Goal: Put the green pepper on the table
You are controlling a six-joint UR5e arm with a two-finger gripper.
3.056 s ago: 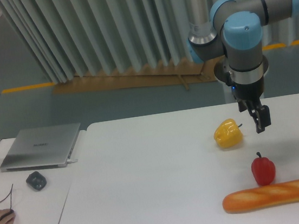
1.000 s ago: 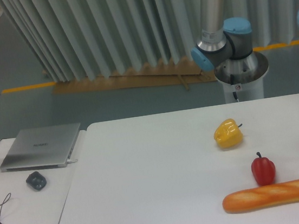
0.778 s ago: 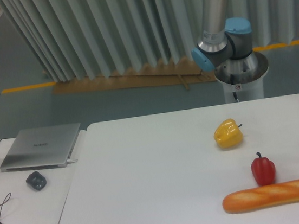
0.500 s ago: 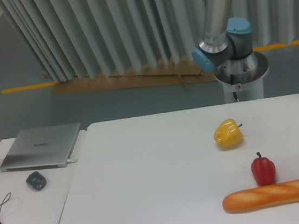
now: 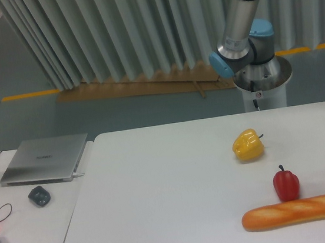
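While the arm point(image 5: 239, 23) rises out of frame behind the table point(image 5: 159, 193), its gripper is out of view, state unknown. No green pepper visible. Yellow pepper point(image 5: 248, 145) sits behind the red pepper point(image 5: 286, 184); bread point(image 5: 298, 211) lies just before it.

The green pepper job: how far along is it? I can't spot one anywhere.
Nothing looks done: no green pepper shows on the table, only a yellow pepper, a red pepper and a loaf of bread. Nothing is visibly in hand either, since the arm rises out of the picture and its gripper is out of view. So the placing is left, as far as this view shows.
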